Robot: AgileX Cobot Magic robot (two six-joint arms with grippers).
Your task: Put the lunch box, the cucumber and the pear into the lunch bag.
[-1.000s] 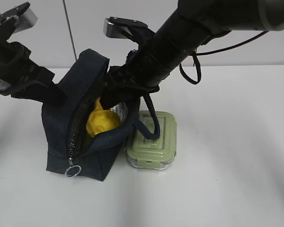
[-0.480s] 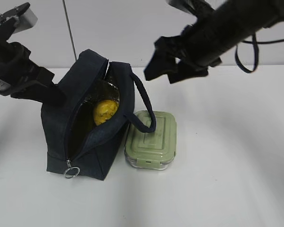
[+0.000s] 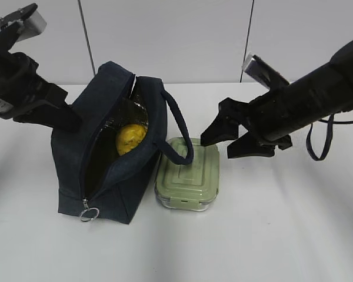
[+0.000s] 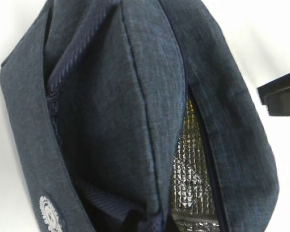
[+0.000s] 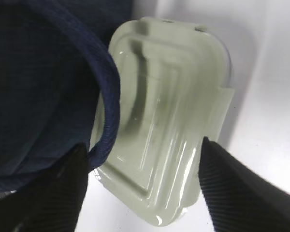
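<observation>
The navy lunch bag (image 3: 115, 170) stands open at the left, with silver lining showing. The yellow pear (image 3: 131, 137) lies inside it. The lunch box (image 3: 188, 174) with its pale green lid sits on the table against the bag's right side, and one bag handle (image 3: 182, 154) droops onto it. My left gripper (image 3: 67, 120) is shut on the bag's far edge; the left wrist view shows it pinching the fabric (image 4: 152, 224) beside the lining (image 4: 191, 174). My right gripper (image 3: 226, 138) is open and empty just above the box's right end; the lid (image 5: 169, 125) lies between its fingers (image 5: 241, 188). The cucumber is hidden.
The white table (image 3: 282, 223) runs to the right and to the front of the box. A pale panelled wall (image 3: 182, 41) stands behind. The zipper's metal ring pull (image 3: 89, 214) hangs at the bag's near lower corner.
My right arm has pulled out of the bag, leaving the pear inside. It swung right and came down open over the lunch box. The left arm has not moved.
</observation>
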